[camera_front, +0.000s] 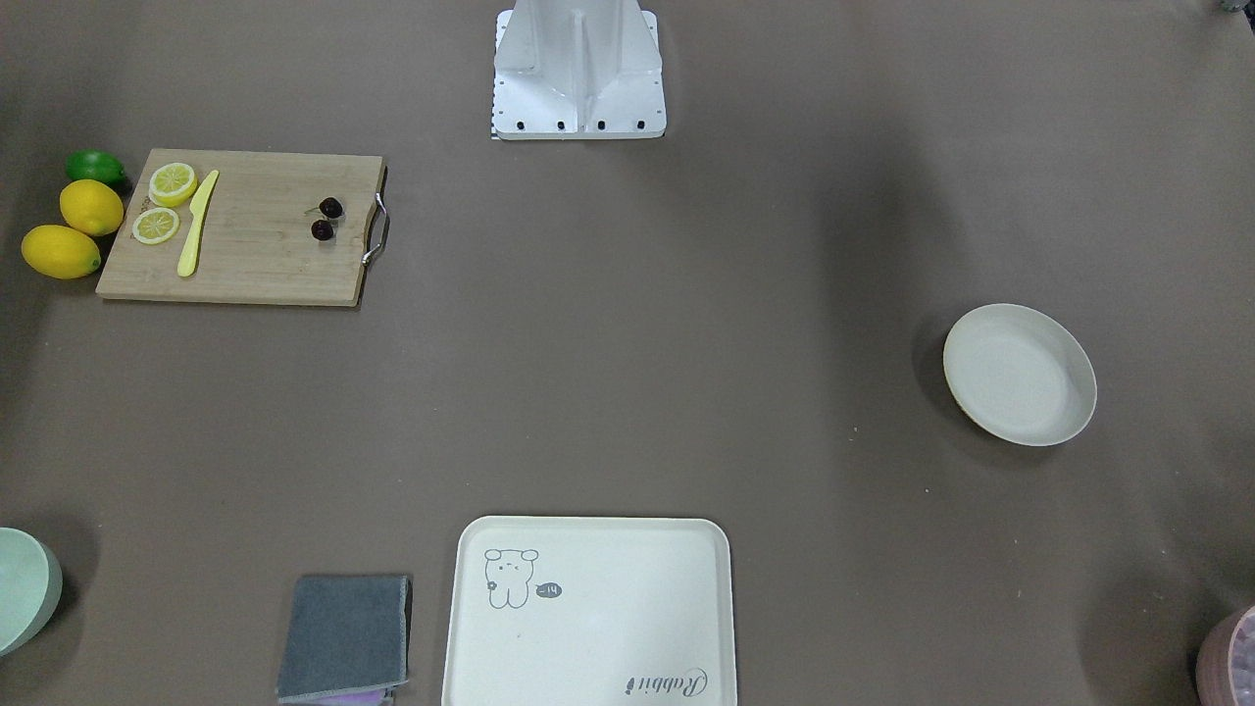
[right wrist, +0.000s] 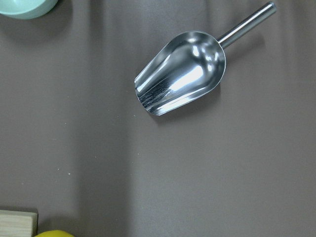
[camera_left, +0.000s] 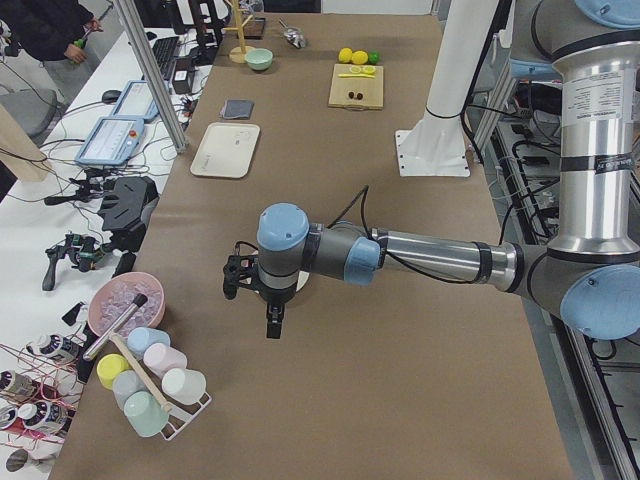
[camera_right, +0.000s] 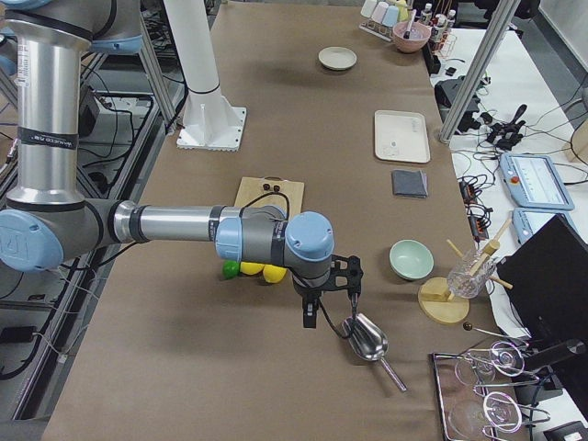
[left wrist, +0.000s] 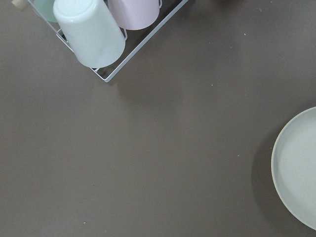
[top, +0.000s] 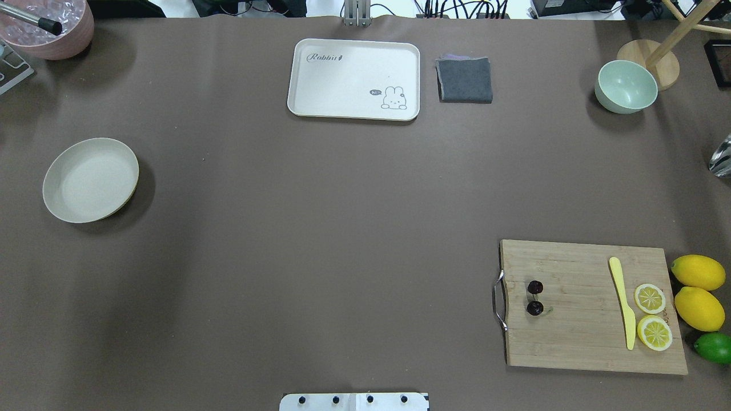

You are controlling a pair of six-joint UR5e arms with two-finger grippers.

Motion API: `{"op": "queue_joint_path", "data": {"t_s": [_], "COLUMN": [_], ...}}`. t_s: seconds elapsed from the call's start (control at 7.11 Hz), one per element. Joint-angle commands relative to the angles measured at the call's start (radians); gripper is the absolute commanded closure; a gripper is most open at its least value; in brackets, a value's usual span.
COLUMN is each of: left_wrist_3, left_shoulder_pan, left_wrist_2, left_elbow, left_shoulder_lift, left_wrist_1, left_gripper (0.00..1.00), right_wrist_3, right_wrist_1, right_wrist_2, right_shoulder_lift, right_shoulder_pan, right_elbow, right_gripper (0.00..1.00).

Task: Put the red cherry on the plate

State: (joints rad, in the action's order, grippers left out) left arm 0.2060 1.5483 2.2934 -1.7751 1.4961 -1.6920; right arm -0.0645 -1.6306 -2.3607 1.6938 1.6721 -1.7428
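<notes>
The red cherry, a dark glossy pair, lies on the wooden cutting board near its metal handle, also visible from the front. The round cream plate sits empty at the table's far left side. My left gripper hangs above the table beside the plate, whose rim shows at the left wrist view's right edge. My right gripper hovers past the lemons, over a metal scoop. Both grippers show only in the side views, and both are open.
Lemon slices and a yellow knife sit on the board, whole lemons and a lime by it. A rabbit tray, grey cloth and green bowl line the far edge. A cup rack stands near the plate.
</notes>
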Motion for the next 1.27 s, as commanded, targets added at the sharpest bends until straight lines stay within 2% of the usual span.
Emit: {"op": "queue_joint_path", "data": {"t_s": [0.0, 0.14, 0.28, 0.42, 0.7, 0.84, 0.99, 1.13], "left_wrist_3": [0.001, 0.003, 0.004, 0.126, 0.365, 0.479, 0.519, 0.521], "left_shoulder_pan": [-0.04, -0.101, -0.172, -0.18, -0.302, -0.319, -0.364, -0.382], "left_wrist_2": [0.003, 0.001, 0.0, 0.003, 0.001, -0.002, -0.005, -0.017], "left_elbow": [0.0, 0.014, 0.044, 0.125, 0.332, 0.417, 0.474, 0.476], "left_shoulder_lift": [0.032, 0.085, 0.095, 0.093, 0.142, 0.15, 0.148, 0.148], "left_wrist_1": [-0.017, -0.041, -0.161, -0.355, -0.631, -0.793, -0.887, -0.893], "left_gripper": [0.02, 0.02, 0.02, 0.02, 0.02, 0.02, 0.02, 0.02], "right_wrist_3": [0.0, 0.0, 0.002, 0.002, 0.002, 0.002, 0.021, 0.053], "right_wrist_1": [0.0, 0.0, 0.0, 0.0, 0.0, 0.002, 0.0, 0.002], "right_wrist_2": [0.001, 0.001, 0.001, 0.001, 0.001, 0.001, 0.001, 0.003], "right_shoulder_lift": [-0.002, -0.005, -0.005, -0.005, -0.006, -0.006, -0.005, -0.005], "right_shoulder_pan": [0.0, 0.0, 0.0, 0.0, 0.0, 0.0, 0.0, 0.0], "right_elbow": [-0.001, -0.001, -0.001, -0.001, -0.004, -0.007, -0.02, -0.026], "right_gripper": [0.0, 0.0, 0.0, 0.0, 0.0, 0.0, 0.0, 0.0]}}
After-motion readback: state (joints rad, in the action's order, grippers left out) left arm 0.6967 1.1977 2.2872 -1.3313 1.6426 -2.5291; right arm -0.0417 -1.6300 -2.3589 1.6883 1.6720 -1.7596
